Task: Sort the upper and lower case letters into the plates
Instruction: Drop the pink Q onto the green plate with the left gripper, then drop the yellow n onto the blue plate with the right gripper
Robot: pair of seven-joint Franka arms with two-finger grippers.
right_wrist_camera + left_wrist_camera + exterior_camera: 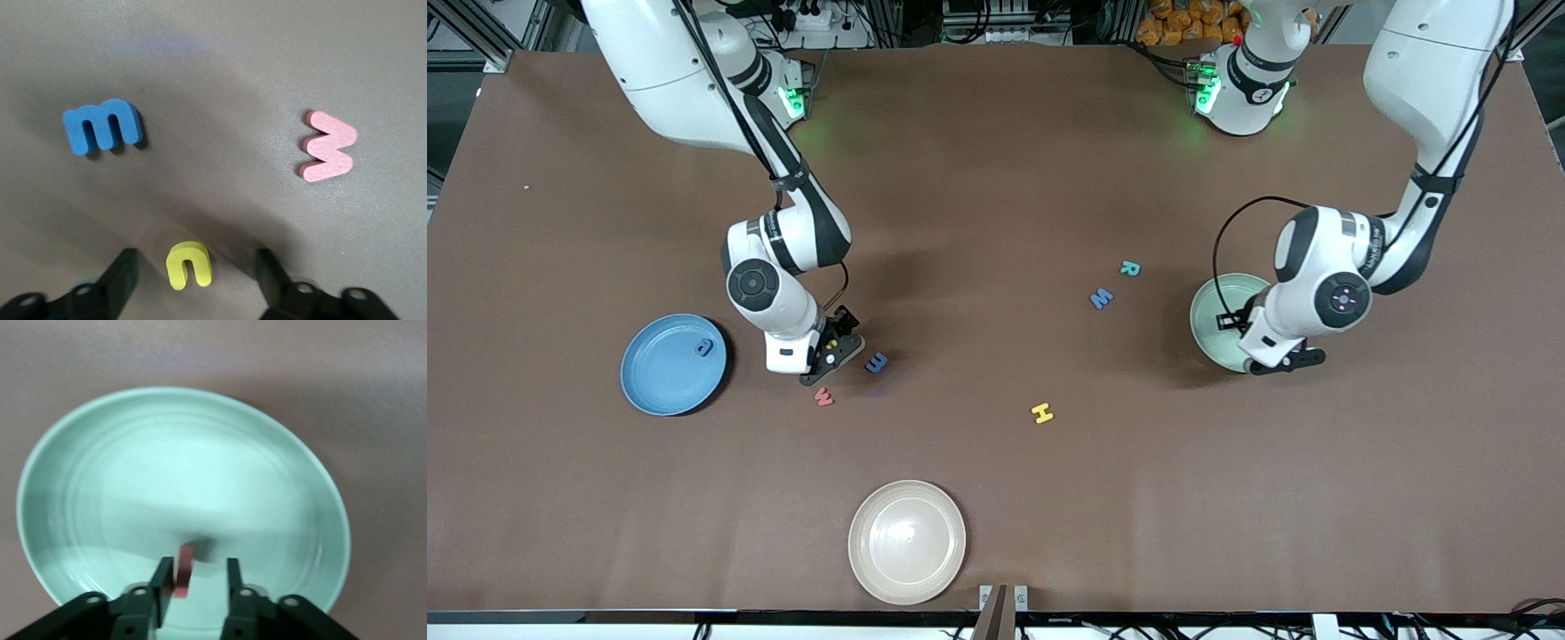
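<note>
We see the sorting partly done. The blue plate point(673, 364), toward the right arm's end of the table point(996, 498), already holds a dark blue lowercase "a" point(705, 348). Over the mint green plate point(1214, 311), at the left arm's end, the left gripper point(195, 577) hangs low with its jaws standing a little apart; a small red piece point(185, 571) stands on edge between them, nearest one jaw, and we cannot tell whether it is gripped or already free, nor which letter it is. We judge this to be a delivery into the green plate. The right gripper point(197, 273) is down at the table with its jaws wide open, and a yellow lowercase "n" point(189, 264) lies flat between them, not yet gripped. Just ahead of those jaws lie a blue "m" point(101, 125) and a pink "w" point(327, 146), one to each side. Well apart from both jaws, mid-table, remain a yellow "H" point(1042, 412), a blue letter point(1102, 299) and a teal "R" point(1130, 268). A cream-white plate point(907, 541), nearest the front camera, is empty. By our count, six loose letters are left to sort.
</note>
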